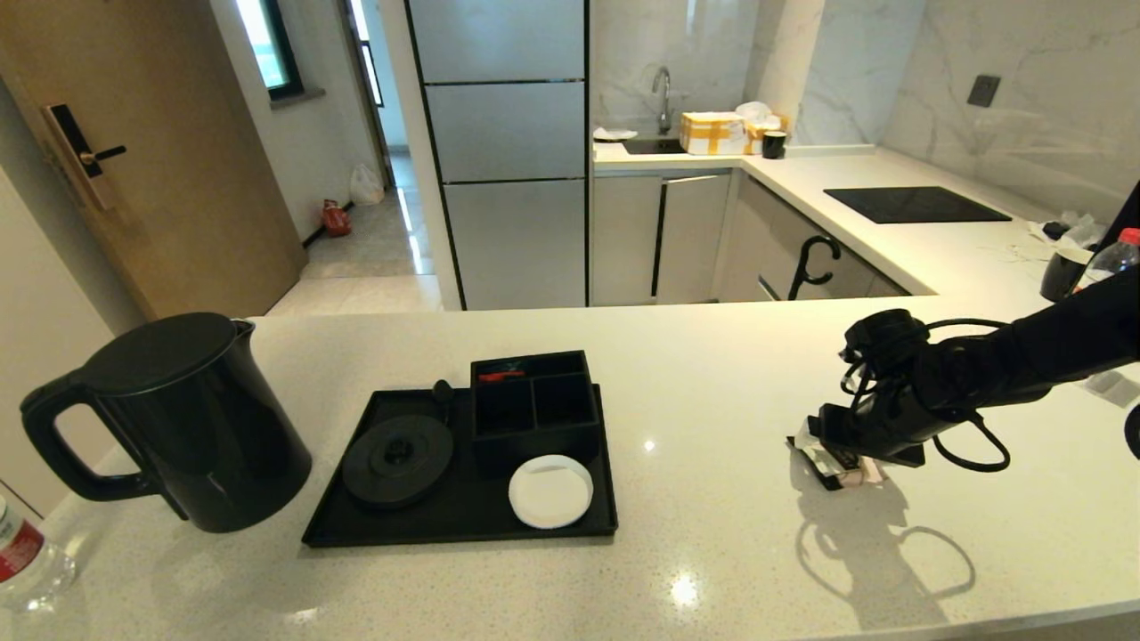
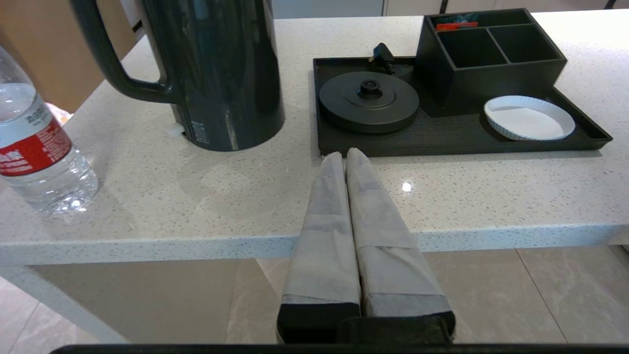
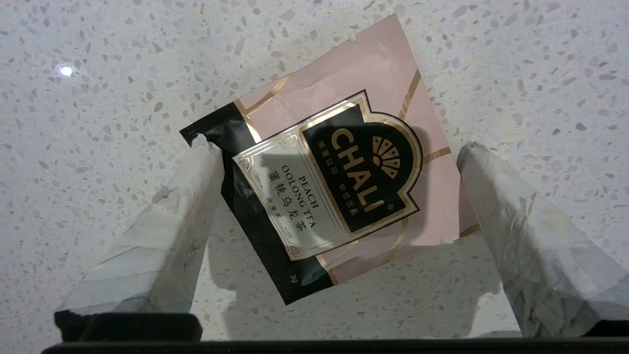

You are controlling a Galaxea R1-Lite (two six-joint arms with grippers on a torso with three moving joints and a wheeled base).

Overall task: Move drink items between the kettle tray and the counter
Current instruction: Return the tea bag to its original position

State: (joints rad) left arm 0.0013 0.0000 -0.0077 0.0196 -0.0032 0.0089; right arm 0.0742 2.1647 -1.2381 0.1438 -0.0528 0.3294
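The pink, black-labelled tea sachet (image 3: 344,162) lies flat on the speckled counter (image 1: 712,374), right of the kettle tray (image 1: 463,534). My right gripper (image 3: 335,145) hangs open straight over it, one fingertip (image 3: 201,157) at its black corner, the other beside its pink edge. In the head view the right gripper (image 1: 842,450) covers most of the sachet (image 1: 846,472). The black kettle (image 1: 191,418) stands on the counter left of the tray, with the red-labelled bottle (image 1: 22,552) at the near left corner. My left gripper (image 2: 346,155) is shut, parked at the counter's near edge.
The tray carries a round kettle base (image 1: 398,458), a divided black box (image 1: 534,405) and a white coaster (image 1: 550,490). A second red-capped bottle (image 1: 1113,258) and a dark cup (image 1: 1062,274) stand at the far right. The black hob (image 1: 913,205) lies behind.
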